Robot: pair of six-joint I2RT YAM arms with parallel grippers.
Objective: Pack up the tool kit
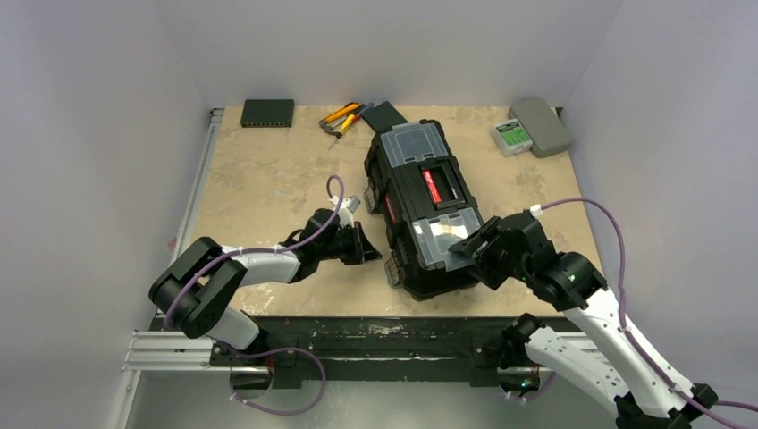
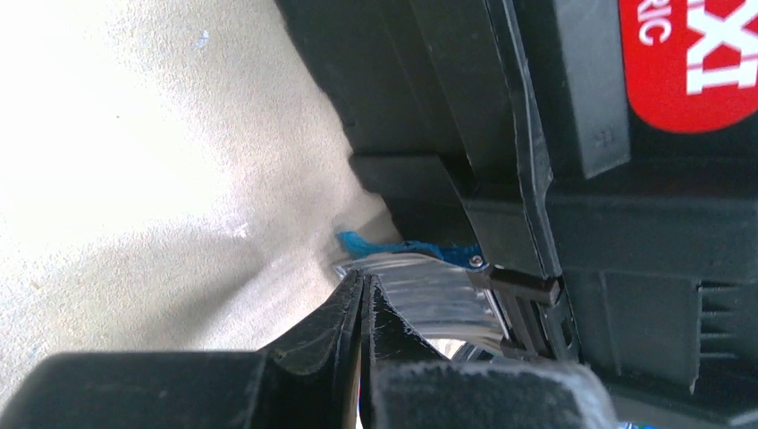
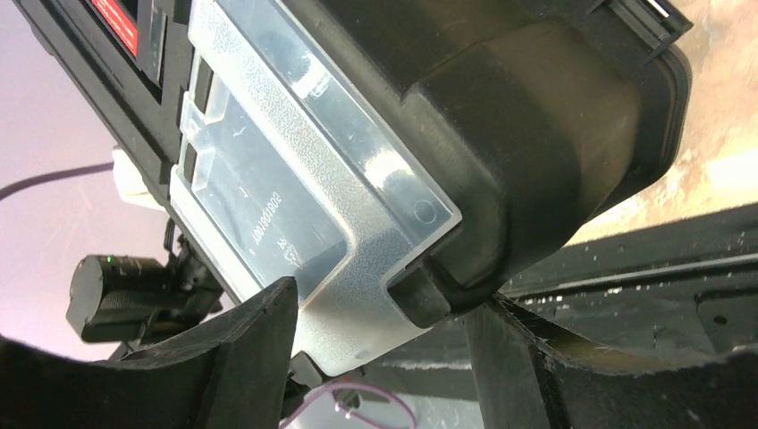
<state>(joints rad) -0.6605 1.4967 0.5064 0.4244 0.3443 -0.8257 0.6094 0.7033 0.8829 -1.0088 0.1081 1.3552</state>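
Top view: black toolbox point(image 1: 420, 210) sits mid-table, lid down, long axis running approx 11 to 5 o'clock. Red-labelled handle point(image 1: 436, 185) lies on the lid btwn two clear compartment lids point(image 1: 413, 141).

Yellow-black and red-handled hand tools point(image 1: 344, 118) lie loose at the table's 12 o'clock edge, just beside the toolbox's far end.

L gripper point(image 1: 366, 246) is at the toolbox's 8 o'clock side w/ fingers pressed together, holding nothing; tips are just beside a blue latch point(image 2: 407, 246).

R gripper point(image 1: 469, 250) is at the 5 o'clock corner, fingers apart either side of that corner. Can't tell if they clamp it.

Small grey case w/ green label point(image 1: 511, 136) is at 1 o'clock, flat black box point(image 1: 267, 112) at 11.
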